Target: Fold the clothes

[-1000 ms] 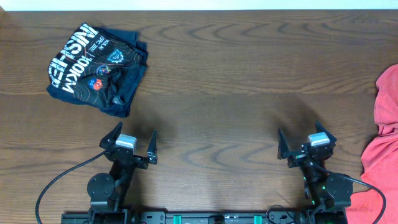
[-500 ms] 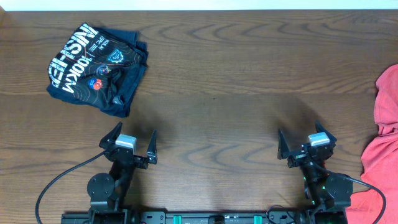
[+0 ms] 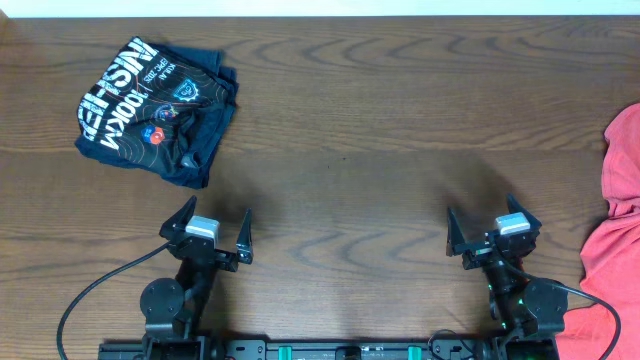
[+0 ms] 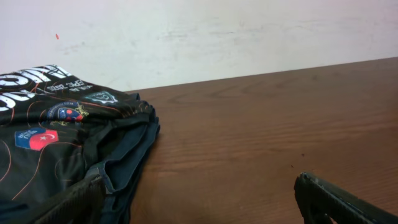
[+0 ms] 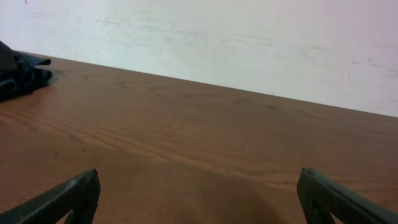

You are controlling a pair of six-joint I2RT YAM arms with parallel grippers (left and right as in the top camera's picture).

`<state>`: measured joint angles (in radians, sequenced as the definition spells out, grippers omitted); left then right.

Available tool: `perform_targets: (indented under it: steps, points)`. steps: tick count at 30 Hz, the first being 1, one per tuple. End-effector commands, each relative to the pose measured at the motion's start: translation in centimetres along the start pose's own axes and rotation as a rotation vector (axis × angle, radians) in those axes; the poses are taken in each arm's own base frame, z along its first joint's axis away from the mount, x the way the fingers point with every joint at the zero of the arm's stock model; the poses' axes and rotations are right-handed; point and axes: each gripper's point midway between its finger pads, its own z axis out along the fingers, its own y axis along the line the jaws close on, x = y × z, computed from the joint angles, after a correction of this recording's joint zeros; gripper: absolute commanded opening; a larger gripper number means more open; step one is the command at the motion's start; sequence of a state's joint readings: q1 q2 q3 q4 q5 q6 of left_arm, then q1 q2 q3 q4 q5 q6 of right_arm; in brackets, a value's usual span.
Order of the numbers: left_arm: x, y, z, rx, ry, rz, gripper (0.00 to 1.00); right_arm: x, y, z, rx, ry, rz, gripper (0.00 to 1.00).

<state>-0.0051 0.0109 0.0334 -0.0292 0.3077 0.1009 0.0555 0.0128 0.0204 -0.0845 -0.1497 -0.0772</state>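
The orange-red T-shirt (image 3: 615, 265) lies to the right side of the right gripper (image 3: 480, 210), near it but not touching, and it runs out of the overhead picture on that side, so you see only a part of it. The visible part stretches along the depth of the desk (image 3: 350, 150), from a little ahead of the right gripper back past it toward the base of the arm. I judge the long axis goes roughly this way, but you cannot be sure while the rest is hidden. The right gripper is clearly the nearer one. The left gripper (image 3: 219, 207) stands well apart on the other side of it, so the first reach should belong to the right arm, which must turn sideways because its jaws now point forward over bare wood. Both pairs of jaws stand wide apart and hold nothing. The T-shirt looks loose and bunched, with soft rounded folds and one crease between an upper lobe and a lower one. No lettering or label shows here. The dark navy folded shirt (image 3: 155, 110) lies far to the left of the right gripper and further ahead; leave it alone.
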Motion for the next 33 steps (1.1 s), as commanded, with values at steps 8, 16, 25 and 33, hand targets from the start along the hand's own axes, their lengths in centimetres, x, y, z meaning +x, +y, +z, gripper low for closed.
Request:
perform_targets:
  steps: [8,16,25,33]
  points:
    - [1.6,-0.2,0.2,0.01,0.035,-0.021,0.98,0.0,-0.1,0.0,0.002,-0.004,-0.006,0.99]
    - [1.5,-0.5,0.2,0.03,0.033,-0.018,0.98,0.0,-0.1,0.0,0.002,-0.004,-0.006,0.99]
    - [1.3,-5.3,-0.6,0.315,0.023,-0.031,0.98,-0.8,5.2,-0.9,-0.312,-0.042,0.004,0.99]
    - [-1.7,-7.1,-1.7,0.425,0.009,-0.248,0.98,-5.2,6.7,-2.1,-0.422,-0.167,0.117,0.99]
